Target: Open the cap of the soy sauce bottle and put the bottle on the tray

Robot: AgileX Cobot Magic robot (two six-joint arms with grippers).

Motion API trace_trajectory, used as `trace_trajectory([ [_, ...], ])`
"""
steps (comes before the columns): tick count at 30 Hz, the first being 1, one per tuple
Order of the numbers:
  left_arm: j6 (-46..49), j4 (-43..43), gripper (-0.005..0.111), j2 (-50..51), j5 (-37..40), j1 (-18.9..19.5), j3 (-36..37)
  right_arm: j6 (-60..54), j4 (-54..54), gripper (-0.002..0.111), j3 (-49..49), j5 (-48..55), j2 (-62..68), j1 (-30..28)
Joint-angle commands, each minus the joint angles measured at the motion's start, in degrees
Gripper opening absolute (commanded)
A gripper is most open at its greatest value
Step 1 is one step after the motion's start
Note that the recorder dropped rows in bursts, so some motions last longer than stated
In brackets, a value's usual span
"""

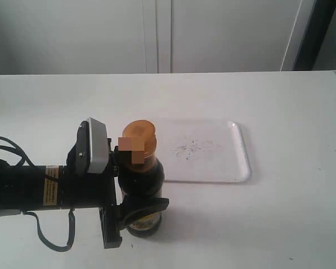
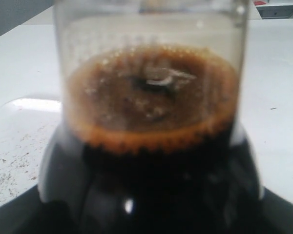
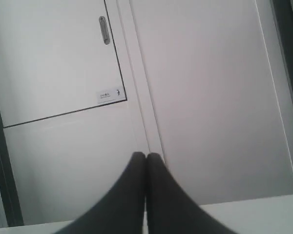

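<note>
Closest to us, the left gripper (image 1: 135,190) clasped the small clear soy sauce bottle of dark liquid (image 1: 140,185) around its body, upright on the white table (image 1: 291,112), just beside the flat white plastic tray (image 1: 235,162). Its orange-gold cap (image 1: 140,137) sat closed. The right gripper (image 3: 146,158) pointed at a wall, fingers pressed together, holding nothing.

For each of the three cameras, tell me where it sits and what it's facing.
Exterior: above the table's near side, looking down at the tray, soy sauce bottle and left pincer.
Left wrist: on the left arm, close against the bottle; dark finger edges show.
Right wrist: on the right arm, facing wall panels; the shut right pincer shows.
Shared: exterior and left wrist both show bottle and tray.
</note>
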Motion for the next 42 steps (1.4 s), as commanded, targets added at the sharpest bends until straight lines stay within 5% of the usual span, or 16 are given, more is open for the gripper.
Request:
trace_trajectory([
  [1, 0.59, 1.13, 0.000, -0.19, 0.87, -0.10, -0.08, -0.82, -1.41, 0.000, -5.53, -1.54, 1.69, 0.00],
  [13, 0.59, 1.13, 0.000, -0.19, 0.87, -0.10, -0.08, -1.55, -6.40, 0.000, -22.36, -9.78, 31.43, 0.00],
  [24, 0.75, 0.92, 0.000, -0.19, 0.87, -0.10, -0.08, 0.55, -12.26, 0.000, -23.20, -21.33, 52.30, 0.50],
  [42, 0.76, 0.77, 0.000, -0.19, 0.87, -0.10, -0.08, -24.76, 5.38, 0.000, -16.50, -35.03, 65.60, 17.76],
])
